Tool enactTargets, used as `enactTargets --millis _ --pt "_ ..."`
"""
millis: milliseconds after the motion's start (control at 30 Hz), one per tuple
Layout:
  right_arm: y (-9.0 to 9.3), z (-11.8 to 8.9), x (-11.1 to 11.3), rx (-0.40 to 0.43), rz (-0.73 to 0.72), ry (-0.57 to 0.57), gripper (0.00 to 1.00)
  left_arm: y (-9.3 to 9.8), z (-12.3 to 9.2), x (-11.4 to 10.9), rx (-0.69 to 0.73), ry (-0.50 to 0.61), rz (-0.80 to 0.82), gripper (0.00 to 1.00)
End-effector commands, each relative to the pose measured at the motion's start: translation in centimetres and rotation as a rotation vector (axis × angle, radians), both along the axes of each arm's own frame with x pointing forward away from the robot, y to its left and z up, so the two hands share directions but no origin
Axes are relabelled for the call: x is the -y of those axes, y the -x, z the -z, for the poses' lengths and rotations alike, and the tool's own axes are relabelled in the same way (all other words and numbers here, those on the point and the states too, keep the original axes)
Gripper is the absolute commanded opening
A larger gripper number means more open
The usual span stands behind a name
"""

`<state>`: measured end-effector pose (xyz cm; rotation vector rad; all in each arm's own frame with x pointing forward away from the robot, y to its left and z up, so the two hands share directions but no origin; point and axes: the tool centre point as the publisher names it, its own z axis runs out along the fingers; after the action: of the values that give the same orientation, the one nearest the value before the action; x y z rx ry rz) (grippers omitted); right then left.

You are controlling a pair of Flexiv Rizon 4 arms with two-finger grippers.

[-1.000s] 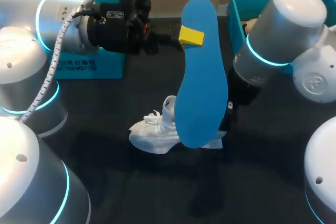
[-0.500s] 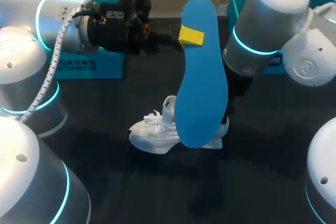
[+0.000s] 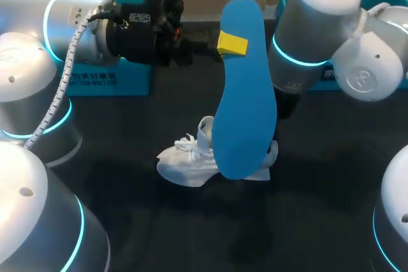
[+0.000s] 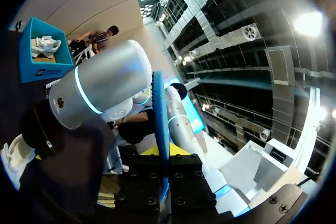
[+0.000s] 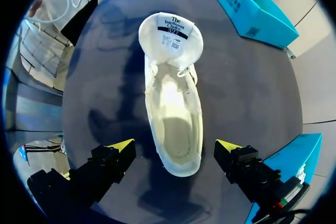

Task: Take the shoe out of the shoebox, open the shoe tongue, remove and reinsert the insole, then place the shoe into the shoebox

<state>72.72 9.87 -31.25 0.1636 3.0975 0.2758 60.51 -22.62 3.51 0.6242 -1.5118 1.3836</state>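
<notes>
The left gripper (image 3: 231,44) has the blue insole (image 3: 245,106) up in the air, jaws clenched on its edge near the narrow heel end. One yellow tip shows on the near face, and the left wrist view has the insole edge-on, running straight down between the fingers. The wide forefoot end hangs down over the white shoe (image 3: 185,160), which lies on its sole on the dark surface (image 3: 331,157). Whether the insole touches the shoe, I cannot tell.

That insole looks thin, light and foamy. It hangs fairly straight for now, but I'd expect it to flex the moment the toe meets the shoe's lining. The pinch by the heel end makes sense, since it leaves the forefoot free to lead into the opening.

The right gripper (image 5: 175,148) is right above the shoe's heel, jaws released and spread wide. Its fingertips (image 5: 122,146) sit well clear on either side of the heel and hold nothing. The tongue (image 5: 170,30) is folded forward, so the mouth of the shoe is open.

The shoe reads as light with a soft upper, so it is likely to skid on the surface once the insole pushes in. The sides of the heel, the stiffer part, look like the best place to steady it.
</notes>
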Motion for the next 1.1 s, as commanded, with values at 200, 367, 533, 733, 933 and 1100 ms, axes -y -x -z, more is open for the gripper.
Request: enactTargets --millis 200,367,533,733,933,1100 --pt "0.0 0.1 -0.1 0.000 0.000 0.003 1.00 0.1 0.1 0.0 0.000 -0.001 -0.002 0.00" --pt "0.0 0.1 -0.1 0.000 0.000 0.003 1.00 0.1 0.1 0.0 0.000 -0.001 -0.002 0.00" --pt "0.0 0.1 -0.1 0.000 0.000 0.003 1.00 0.1 0.1 0.0 0.000 -0.001 -0.002 0.00" --pt "-0.5 0.5 -0.6 -0.007 -0.011 -0.001 1.00 0.1 0.1 0.0 0.000 -0.001 -0.002 0.00" --pt "-0.9 0.5 -1.1 -0.008 -0.030 0.000 1.00 0.1 0.1 0.0 0.000 -0.001 -0.002 0.00" --pt "-1.2 0.7 -1.7 -0.021 -0.041 -0.008 1.00 0.1 0.1 0.0 0.000 -0.001 -0.002 0.00"
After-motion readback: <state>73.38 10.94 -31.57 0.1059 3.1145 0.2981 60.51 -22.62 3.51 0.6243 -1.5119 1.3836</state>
